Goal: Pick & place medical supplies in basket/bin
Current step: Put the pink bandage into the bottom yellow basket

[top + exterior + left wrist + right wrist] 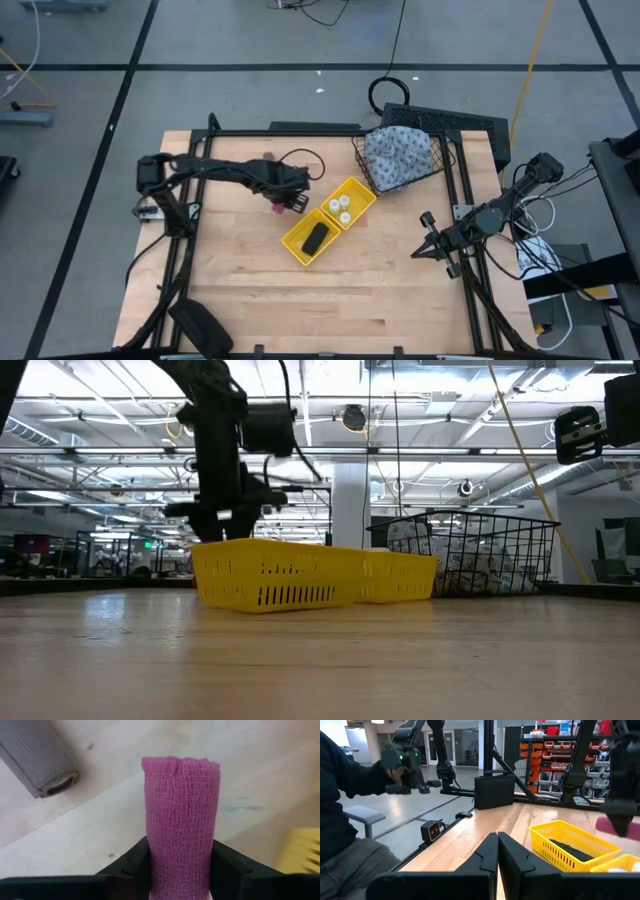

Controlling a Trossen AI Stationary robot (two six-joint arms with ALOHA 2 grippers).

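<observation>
My left gripper hangs over the table just left of the yellow two-compartment bin and is shut on the short pink cylinder. The brown cylinder lies on its side on the wood close by. Tiny white bottles stand in the bin's far compartment, and a black object lies in its near one. The grey-blue patterned cloth bundle fills the black wire basket at the far right. My right gripper waits shut, right of the bin. My left gripper pinches the pink cylinder between its two fingers, one on each side of its round wall near the wrist-side end. The fingers point down across the roll, whose free end sticks out past them. Whether it is lifted clear, I cannot tell.
A black case stands at the table's near left corner. A flat black box lies behind the basket. Black frame rails run along the table's far, left and right sides. A seated person is at the table's near side.
</observation>
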